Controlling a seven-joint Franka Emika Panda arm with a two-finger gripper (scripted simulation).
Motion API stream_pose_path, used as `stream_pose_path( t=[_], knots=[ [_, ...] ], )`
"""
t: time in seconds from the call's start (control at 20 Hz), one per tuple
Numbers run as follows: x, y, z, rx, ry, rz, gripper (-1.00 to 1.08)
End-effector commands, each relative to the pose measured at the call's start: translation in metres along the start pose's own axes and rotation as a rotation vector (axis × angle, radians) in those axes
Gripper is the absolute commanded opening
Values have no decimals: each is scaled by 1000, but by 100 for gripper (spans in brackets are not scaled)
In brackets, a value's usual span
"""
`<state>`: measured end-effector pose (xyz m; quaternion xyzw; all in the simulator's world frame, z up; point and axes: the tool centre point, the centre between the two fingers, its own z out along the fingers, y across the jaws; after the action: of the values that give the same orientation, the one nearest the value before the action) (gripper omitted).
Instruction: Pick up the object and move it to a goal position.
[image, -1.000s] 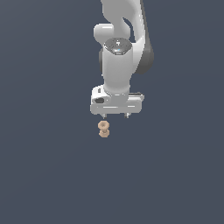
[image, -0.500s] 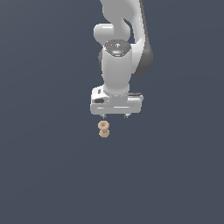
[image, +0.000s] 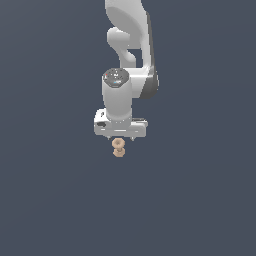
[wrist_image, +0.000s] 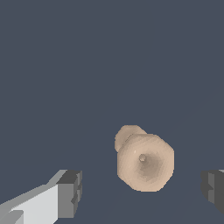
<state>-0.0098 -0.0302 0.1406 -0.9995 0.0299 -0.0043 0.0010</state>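
Note:
The object (image: 118, 148) is a tiny tan piece of two joined beads on the dark grey floor. In the exterior view it lies just below the white gripper (image: 120, 139), which hangs over it on the white arm. In the wrist view the object (wrist_image: 144, 162) shows end-on, with a smaller bead behind a larger one. It sits between the two dark fingertips (wrist_image: 71, 192), nearer the one at the frame's edge. The gripper (wrist_image: 142, 192) is open wide and holds nothing. I cannot tell how far it is above the object.
The plain dark grey floor (image: 200, 200) fills both views. No other object or goal marker shows.
The gripper has shifted toward the exterior view's left and come a little lower, so it now stands more directly over the object. The object has not moved.

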Motion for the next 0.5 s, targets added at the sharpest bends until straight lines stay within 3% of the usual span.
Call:
stream_pose_path(
  t=[0.0,0.45],
  knots=[
    [-4,9,12,-1,-5,21,100],
    [-6,13,22,-2,-9,30,100]
  ],
)
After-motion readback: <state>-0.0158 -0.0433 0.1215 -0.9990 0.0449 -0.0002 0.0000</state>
